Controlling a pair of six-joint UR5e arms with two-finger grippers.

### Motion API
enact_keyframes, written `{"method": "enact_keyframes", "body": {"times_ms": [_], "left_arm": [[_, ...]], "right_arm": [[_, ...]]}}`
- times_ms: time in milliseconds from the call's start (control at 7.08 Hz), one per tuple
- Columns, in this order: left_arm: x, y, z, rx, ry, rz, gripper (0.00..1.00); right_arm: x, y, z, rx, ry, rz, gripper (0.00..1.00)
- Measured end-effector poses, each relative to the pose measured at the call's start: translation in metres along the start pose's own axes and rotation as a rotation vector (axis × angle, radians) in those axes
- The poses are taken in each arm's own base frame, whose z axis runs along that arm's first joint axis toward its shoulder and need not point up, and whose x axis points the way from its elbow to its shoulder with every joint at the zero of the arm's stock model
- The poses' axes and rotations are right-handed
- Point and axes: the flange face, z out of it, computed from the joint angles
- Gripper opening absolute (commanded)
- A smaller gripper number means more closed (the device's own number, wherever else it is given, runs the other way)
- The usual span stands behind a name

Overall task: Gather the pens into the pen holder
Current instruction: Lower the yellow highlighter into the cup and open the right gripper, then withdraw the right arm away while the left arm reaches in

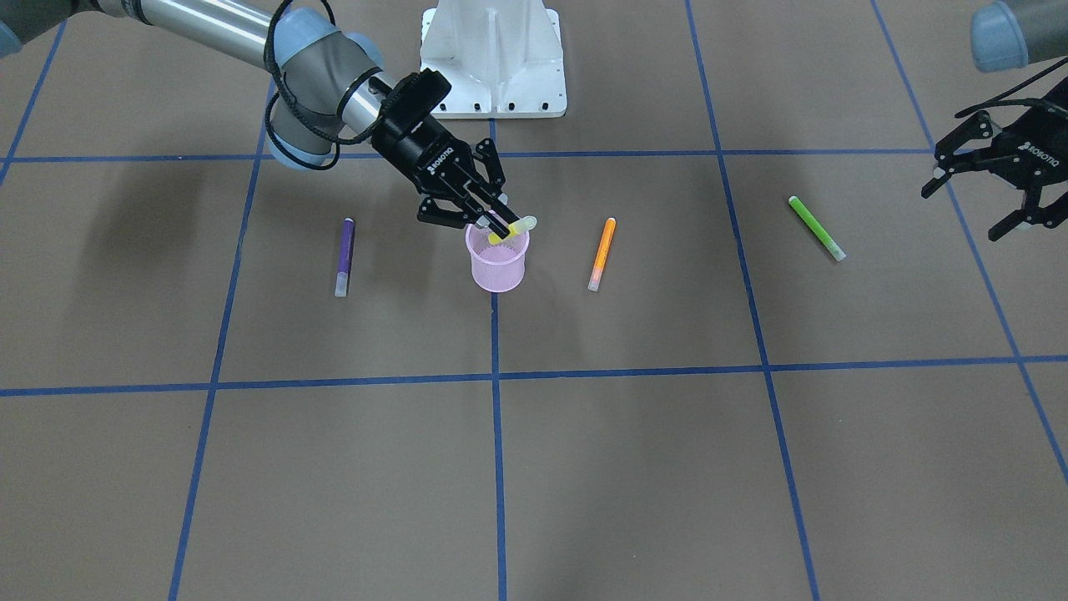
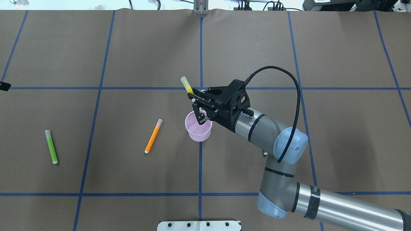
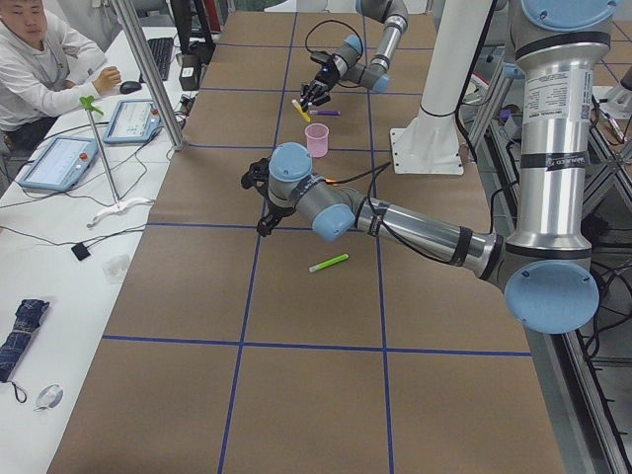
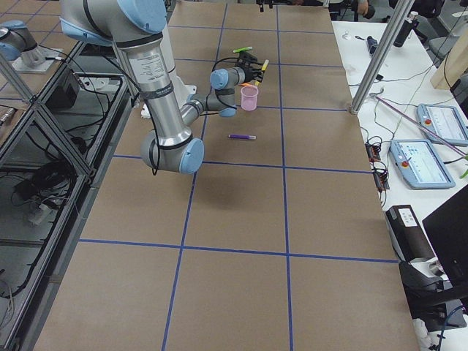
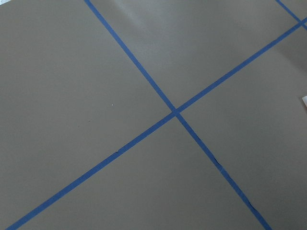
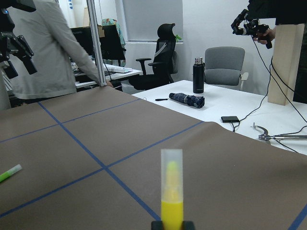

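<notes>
My right gripper [image 1: 499, 224] is shut on the yellow pen [image 2: 186, 85], holding it tilted with the capped end up and the lower end at the mouth of the pink mesh pen holder [image 1: 498, 263]. In the right wrist view the yellow pen [image 6: 171, 194] rises from between the jaws. On the table lie the purple pen [image 1: 345, 257], the orange pen [image 1: 602, 254] and the green pen [image 1: 816, 227]. The left gripper [image 1: 964, 213] hovers open and empty beyond the green pen. In the overhead view the right arm hides nearly all of the purple pen.
The white robot base [image 1: 492, 58] stands behind the pen holder. Blue tape lines [image 5: 175, 112] grid the brown table. A side desk with tablets [image 3: 64, 158] and a seated person [image 3: 39, 59] runs along the far edge.
</notes>
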Motion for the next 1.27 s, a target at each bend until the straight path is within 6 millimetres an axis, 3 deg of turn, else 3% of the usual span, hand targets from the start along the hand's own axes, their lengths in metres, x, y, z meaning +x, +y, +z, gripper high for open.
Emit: {"method": "enact_keyframes", "body": {"times_ms": [141,283,424,848,989,1272], "left_arm": [[0.000,0.000,0.000,0.000,0.000,-0.002,1.00],[0.000,0.000,0.000,0.000,0.000,-0.003,1.00],[0.000,0.000,0.000,-0.001,0.000,-0.003,1.00],[-0.001,0.001,0.001,-0.002,0.000,-0.005,1.00],[-0.004,0.003,0.003,-0.008,-0.001,-0.016,1.00],[-0.010,0.010,0.011,-0.022,-0.005,-0.180,1.00]], "right_arm": [[-0.009,0.007,0.002,-0.006,0.002,0.002,0.53],[-0.017,0.013,0.002,-0.012,0.000,0.005,0.91],[-0.024,0.018,0.001,-0.013,-0.001,0.013,0.99],[-0.033,0.015,0.000,-0.013,0.004,0.114,0.99],[-0.027,0.005,0.002,-0.035,0.027,0.173,0.99],[0.001,-0.036,0.005,-0.182,0.120,0.301,0.98]]}}
